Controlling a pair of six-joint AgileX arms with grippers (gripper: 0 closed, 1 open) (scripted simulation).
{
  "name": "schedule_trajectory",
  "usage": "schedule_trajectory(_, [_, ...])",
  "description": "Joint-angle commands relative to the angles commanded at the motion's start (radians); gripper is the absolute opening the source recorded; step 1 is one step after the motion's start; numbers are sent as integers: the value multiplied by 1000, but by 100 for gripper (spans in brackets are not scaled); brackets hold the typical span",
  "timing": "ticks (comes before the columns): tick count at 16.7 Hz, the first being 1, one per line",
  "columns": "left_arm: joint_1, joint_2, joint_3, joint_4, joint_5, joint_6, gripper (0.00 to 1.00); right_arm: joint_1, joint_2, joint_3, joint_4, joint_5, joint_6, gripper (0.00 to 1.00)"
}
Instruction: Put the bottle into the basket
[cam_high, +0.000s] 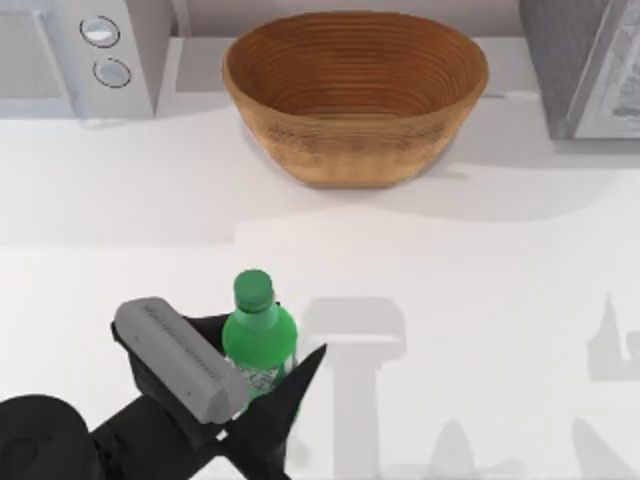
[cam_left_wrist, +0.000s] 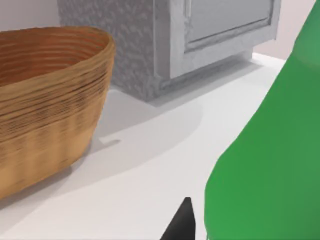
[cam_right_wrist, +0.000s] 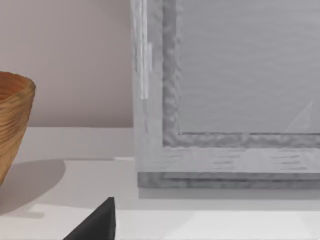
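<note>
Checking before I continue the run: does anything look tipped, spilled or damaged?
Nothing stands out. The bottle is capped and intact at the left claw. The basket sits upright at the table's far edge, nothing inside.

White table (cam_high: 480, 300) carries all. Basket (cam_high: 355, 95) rests on it at far centre, upright, mouth up. Grey appliance with two dials (cam_high: 85, 55) at far left corner; grey cabinet (cam_high: 585, 65) at far right corner. Cannot tell whether bottle (cam_high: 258, 335) near my left arm touches tabletop.
</note>
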Motion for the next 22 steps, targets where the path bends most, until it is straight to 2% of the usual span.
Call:
schedule_trajectory(4, [4, 16, 15, -2, -6, 1, 0, 0, 0, 0, 0, 0, 0, 100])
schedule_trajectory(8, [8, 150, 165, -49, -78, -8, 0, 0, 0, 0, 0, 0, 0, 100])
schedule_trajectory(12, [32, 384, 481, -148, -203, -23, 0, 0, 0, 0, 0, 0, 0, 100])
schedule_trajectory(19, [123, 810, 1186, -383, -436, -49, 0, 0, 0, 0, 0, 0, 0, 100])
schedule_trajectory(22, [170, 939, 1408, -475, -516, -60, 0, 0, 0, 0, 0, 0, 0, 100])
